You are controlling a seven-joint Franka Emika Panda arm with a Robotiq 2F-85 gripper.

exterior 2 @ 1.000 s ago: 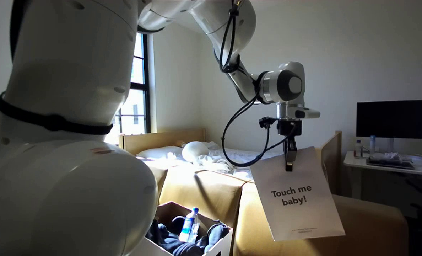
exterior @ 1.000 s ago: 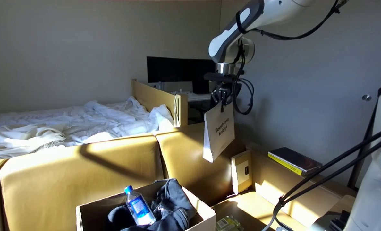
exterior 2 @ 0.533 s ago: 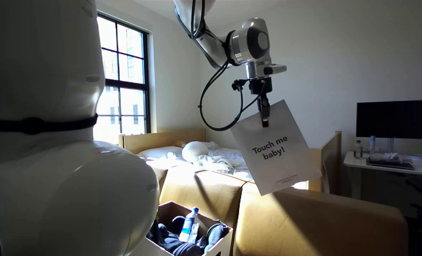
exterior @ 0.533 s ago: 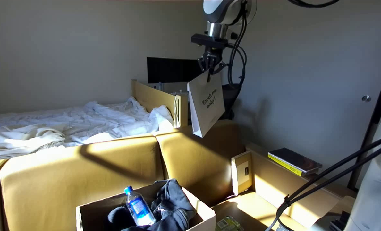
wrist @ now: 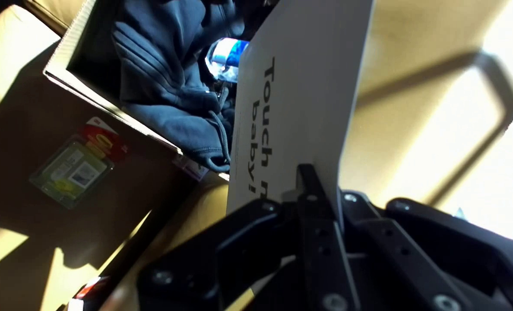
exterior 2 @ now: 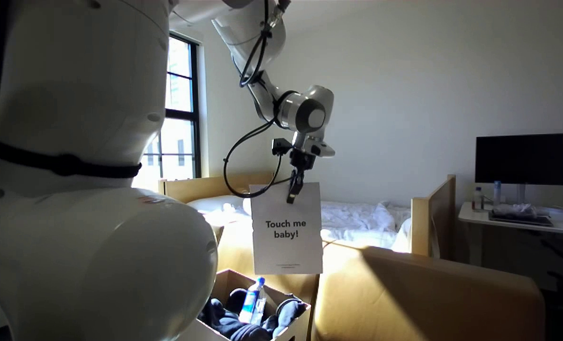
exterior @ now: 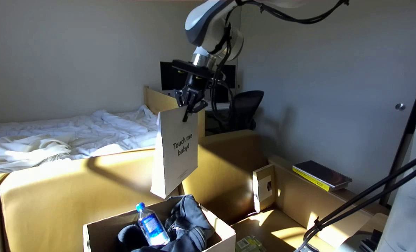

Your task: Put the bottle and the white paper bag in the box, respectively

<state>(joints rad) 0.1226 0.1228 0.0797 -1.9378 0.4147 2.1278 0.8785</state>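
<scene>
Gripper (exterior: pixel 186 117) pinching the white paper bag (exterior: pixel 176 161) near its top edge; the bag hangs in the air, higher than the box (exterior: pixel 227 241). Inside this brown cardboard box, dark clothing (exterior: pixel 190 214) lies bunched, and the bottle (exterior: pixel 153 227) rests tilted on it, blue cap uppermost, clear plastic with a blue label. Slim and rectangular, the bag reads "Touch me baby!" in black on two lines, with tiny print near its bottom edge.
</scene>
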